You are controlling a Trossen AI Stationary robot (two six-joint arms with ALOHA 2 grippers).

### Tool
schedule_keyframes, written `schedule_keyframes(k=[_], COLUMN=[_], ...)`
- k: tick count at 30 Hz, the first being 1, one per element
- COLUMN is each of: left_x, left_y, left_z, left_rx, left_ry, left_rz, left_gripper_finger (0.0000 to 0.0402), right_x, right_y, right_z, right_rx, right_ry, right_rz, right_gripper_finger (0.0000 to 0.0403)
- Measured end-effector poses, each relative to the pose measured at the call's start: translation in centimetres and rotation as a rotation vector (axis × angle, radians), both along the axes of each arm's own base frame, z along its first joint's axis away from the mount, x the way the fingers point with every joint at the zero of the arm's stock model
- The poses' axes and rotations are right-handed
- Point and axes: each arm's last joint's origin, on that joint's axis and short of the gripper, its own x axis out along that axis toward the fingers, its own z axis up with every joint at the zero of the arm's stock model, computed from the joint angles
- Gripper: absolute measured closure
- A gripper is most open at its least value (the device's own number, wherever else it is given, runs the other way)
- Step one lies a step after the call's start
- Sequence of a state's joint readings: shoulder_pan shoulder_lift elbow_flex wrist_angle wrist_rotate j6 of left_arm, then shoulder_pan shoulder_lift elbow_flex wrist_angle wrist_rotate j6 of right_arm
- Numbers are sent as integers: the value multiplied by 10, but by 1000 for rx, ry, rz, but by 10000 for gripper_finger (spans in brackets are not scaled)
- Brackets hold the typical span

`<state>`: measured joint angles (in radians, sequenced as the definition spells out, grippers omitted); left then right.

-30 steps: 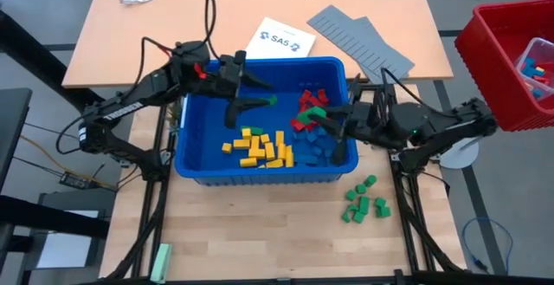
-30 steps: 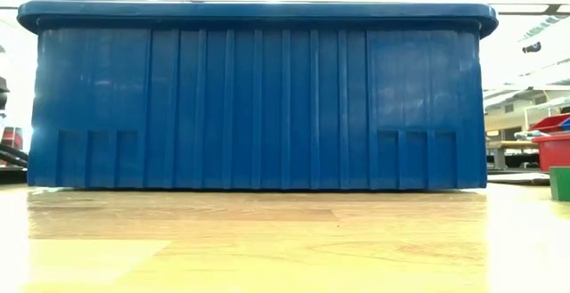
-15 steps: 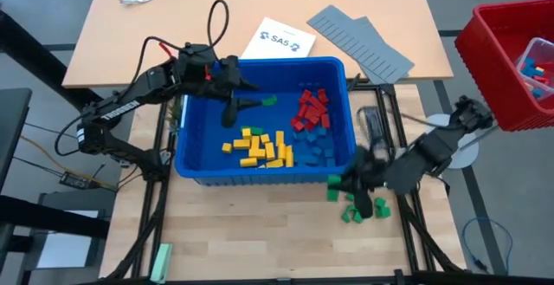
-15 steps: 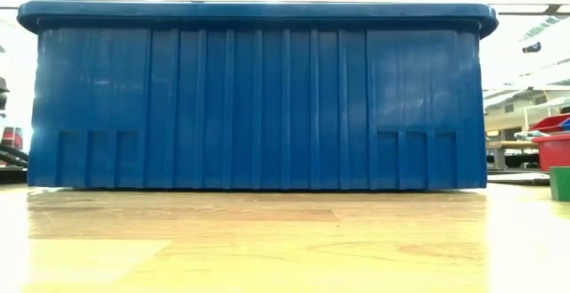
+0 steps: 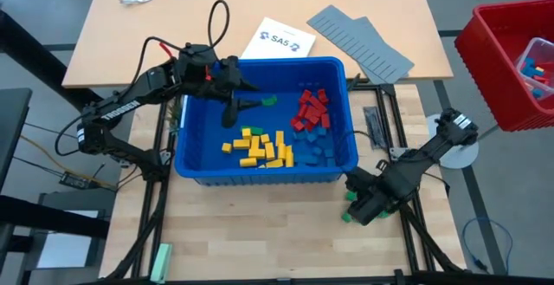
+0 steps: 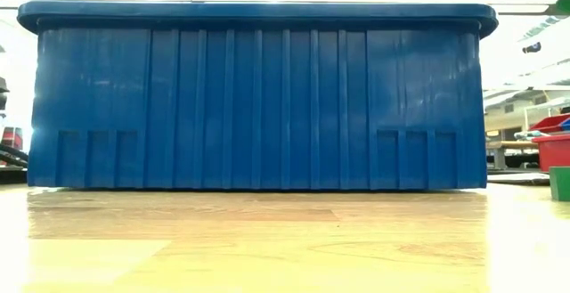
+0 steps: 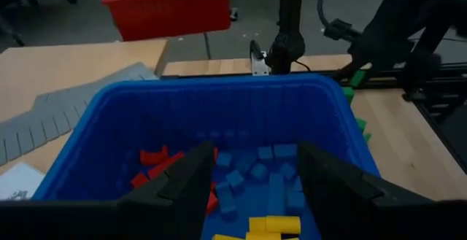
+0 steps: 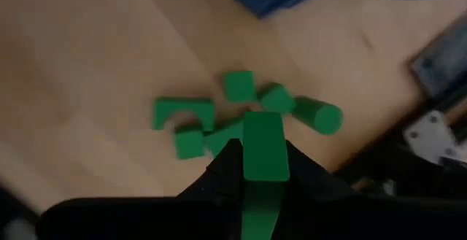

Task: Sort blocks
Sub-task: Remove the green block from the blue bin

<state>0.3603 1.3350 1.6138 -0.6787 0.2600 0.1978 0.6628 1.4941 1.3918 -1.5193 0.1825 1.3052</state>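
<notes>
The blue bin [image 5: 264, 174] holds groups of yellow blocks [image 5: 260, 148], red blocks [image 5: 310, 109] and blue blocks [image 5: 313, 146], plus two green blocks [image 5: 269, 100], one toward its far part and one beside the yellow blocks. My left gripper [image 5: 245, 106] hovers open over the bin's far left part; in its wrist view blue blocks [image 7: 255, 174] lie beyond its fingers. My right gripper [image 5: 363, 205] points down over a pile of green blocks [image 8: 233, 112] on the table to the right of the bin. It is shut on one green block [image 8: 263, 146]. My right gripper pinches the green block between its two fingers [image 8: 228, 168], which lie on its two opposite sides [image 8: 249, 160]. The fingers come from above, pointing down. The block's end stands out past the fingertips, lifted above the green pile.
A red bin [image 5: 511, 60] with more blocks stands off the table's right. Grey ridged panels [image 5: 359, 42] and a white sheet [image 5: 277, 39] lie beyond the blue bin. A pale green bar [image 5: 161, 261] lies at the near left. Bare wood lies in front of the bin [image 6: 267, 240].
My right gripper has swung out of the bin toward the table's near right, sunk, and tipped from nearly level to pointing down over the green pile, carrying a green block. My left gripper tipped down slightly over the bin, then kept still.
</notes>
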Motion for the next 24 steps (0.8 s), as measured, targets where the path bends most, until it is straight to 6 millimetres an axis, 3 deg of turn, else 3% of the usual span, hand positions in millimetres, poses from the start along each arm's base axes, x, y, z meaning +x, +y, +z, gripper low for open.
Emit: schedule_keyframes(k=[7,16,24], left_x=[0,5,15], left_y=[0,2,5], left_z=[-1,-8,-16], left_rx=[-2,10,0], left_ry=[11,55,79], left_rz=[-4,-16,-16], left_gripper_finger=[194,194,194], right_x=[3,-23,-28], right_y=[2,-8,-18], right_z=[-40,-93,-106], right_rx=[-49,-112,-161], right_ry=[86,117,142], right_rz=[-8,-105,-143], right_gripper_finger=[357,351,296])
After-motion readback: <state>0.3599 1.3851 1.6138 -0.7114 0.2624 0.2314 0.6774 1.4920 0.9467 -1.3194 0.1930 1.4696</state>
